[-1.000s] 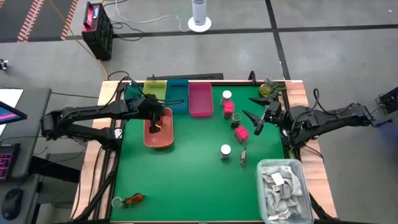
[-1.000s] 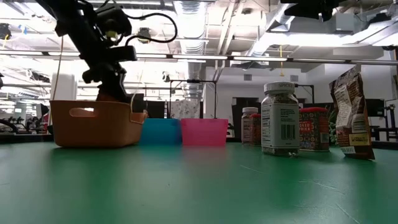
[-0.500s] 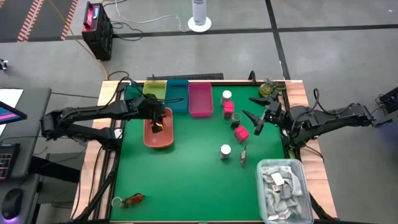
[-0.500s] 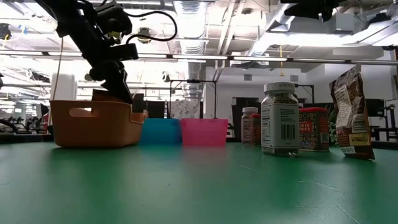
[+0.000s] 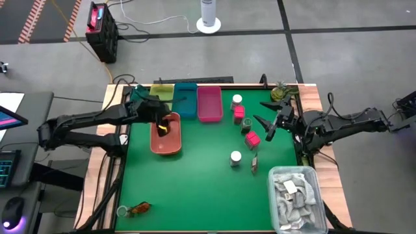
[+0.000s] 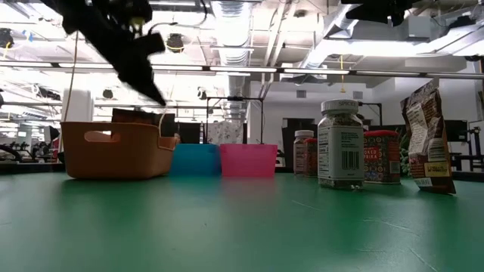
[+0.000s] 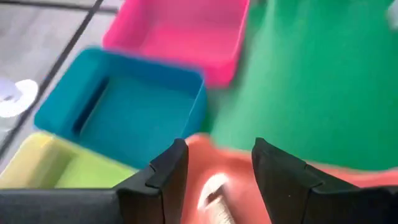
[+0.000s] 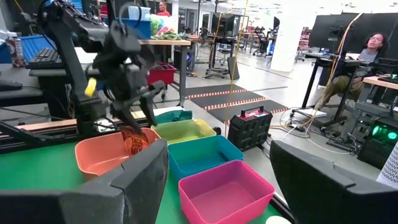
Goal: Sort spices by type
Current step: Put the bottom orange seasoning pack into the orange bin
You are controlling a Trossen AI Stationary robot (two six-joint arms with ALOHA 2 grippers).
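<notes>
- Spices sit mostly right of centre in the high view: a white-capped jar [image 5: 236, 100] near the pink tray [image 5: 209, 103], a second white-capped jar [image 5: 235, 156] lower down, two pink packs [image 5: 239, 112] and [image 5: 252, 139] between them, and a red-brown sachet [image 5: 254, 162] just beside the lower jar.
- One more red-brown sachet [image 5: 164, 127] lies inside the orange tray [image 5: 166, 145], left of centre; another small brownish item [image 5: 140, 208] lies at the lower left of the mat, too small to tell apart.
- Compared with a second ago, the left gripper [image 5: 160, 116] has risen out of the orange tray; in the low view its fingers [image 6: 151, 89] now hang above the tray's rim instead of reaching down inside, and the sachet stays behind in the tray.
- Left gripper is released, jaws parted with nothing between them in its wrist view, above the orange, teal [image 7: 127, 106] and yellow-green [image 7: 43, 163] trays.
- Trays are smooth, glossy, long plastic tubs with rounded corners; the mat [image 5: 195, 188] is flat green; the big jar [image 6: 340, 144] in the low view is clear with a printed label; the sachet [image 6: 425, 136] there is crinkled foil.
- A grey basket of pale rags [image 5: 296, 188] sits at lower right.
- Right gripper [image 5: 270, 123] waits right of the pink packs, fingers spread wide and empty, its arm stretched in low from the right edge.
</notes>
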